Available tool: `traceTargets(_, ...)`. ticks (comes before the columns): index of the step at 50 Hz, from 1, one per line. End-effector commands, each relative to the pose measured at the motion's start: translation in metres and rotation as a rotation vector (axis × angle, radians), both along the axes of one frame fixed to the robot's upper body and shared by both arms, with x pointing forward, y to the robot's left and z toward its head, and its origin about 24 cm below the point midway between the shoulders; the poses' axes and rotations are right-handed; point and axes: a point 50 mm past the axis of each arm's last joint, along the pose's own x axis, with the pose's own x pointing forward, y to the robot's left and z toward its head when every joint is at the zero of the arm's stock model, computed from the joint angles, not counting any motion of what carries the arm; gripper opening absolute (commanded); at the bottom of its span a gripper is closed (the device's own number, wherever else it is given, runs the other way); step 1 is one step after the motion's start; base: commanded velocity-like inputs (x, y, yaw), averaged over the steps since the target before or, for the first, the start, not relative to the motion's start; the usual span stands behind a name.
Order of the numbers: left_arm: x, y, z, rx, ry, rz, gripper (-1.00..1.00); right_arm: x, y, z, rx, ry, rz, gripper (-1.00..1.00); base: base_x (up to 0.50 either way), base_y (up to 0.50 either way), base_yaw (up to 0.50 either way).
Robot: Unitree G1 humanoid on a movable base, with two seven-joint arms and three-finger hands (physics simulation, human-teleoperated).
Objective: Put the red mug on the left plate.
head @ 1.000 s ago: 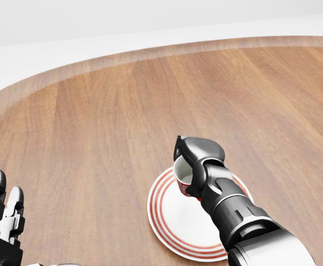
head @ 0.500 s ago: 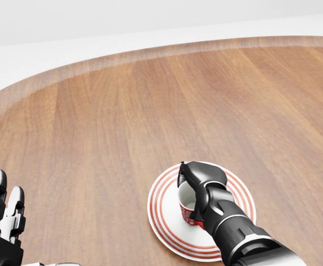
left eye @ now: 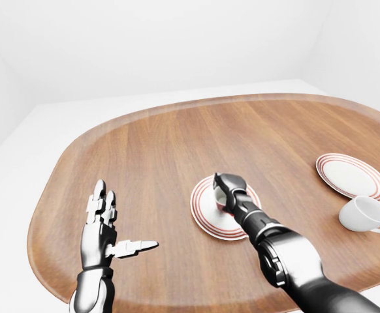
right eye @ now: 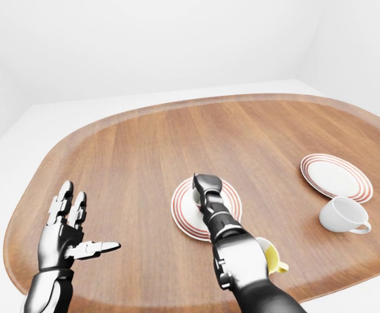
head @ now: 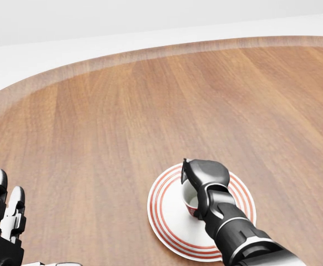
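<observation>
The red mug (head: 187, 198), white inside, stands upright over the middle of the left plate (head: 160, 220), a white plate with red rings. Its base looks level with the plate; I cannot tell whether it touches. My right hand (head: 199, 176) is shut on the mug's rim and right side, and the forearm hides part of the plate's lower right. In the left-eye view, my left hand (left eye: 102, 220) hovers open, fingers spread, over the table's lower left, far from the plate.
A second red-ringed plate (left eye: 352, 176) lies at the right of the wooden table (left eye: 151, 150), with a white mug (left eye: 366, 214) just below it. A yellow mug (right eye: 273, 258) sits near the table's bottom edge, behind my right forearm.
My right hand has come down with the red mug, from tilted above the plate's upper part to upright over its middle. The left hand has stayed put.
</observation>
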Motion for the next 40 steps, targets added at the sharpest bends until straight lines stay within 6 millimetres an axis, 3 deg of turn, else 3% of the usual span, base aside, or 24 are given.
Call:
traceTargets(1,0.0001,-0.0003,-0.0001,0.001,0.001,0.0,1.0,-0.0021,-0.0029,-0.0032,-0.01,0.007,-0.003,-1.0,0.0,0.0,0.0)
traceTargets(26,-0.0007,-0.0001,0.0004,0.001,-0.001,0.0,1.0,-0.004,-0.006,-0.0064,-0.004,0.029,-0.012,-1.0,0.0,0.0,0.0)
traceTargets(27,-0.0004,-0.0001,0.0005,0.001,-0.001,0.0,1.0,-0.0043,-0.0059,-0.0069,-0.004,0.033,-0.012,-0.53,0.0,0.0,0.0)
traceTargets(28,-0.0004,-0.0001,0.0004,0.001,-0.001,0.0,1.0,-0.0045,-0.0057,-0.0072,-0.004,0.038,-0.01,1.0,0.0,0.0,0.0)
traceTargets(40,-0.0005,0.0,0.0001,0.001,0.001,0.0,1.0,-0.0074,-0.0053,-0.0116,-0.017,0.07,0.005,1.0,0.0,0.0,0.0)
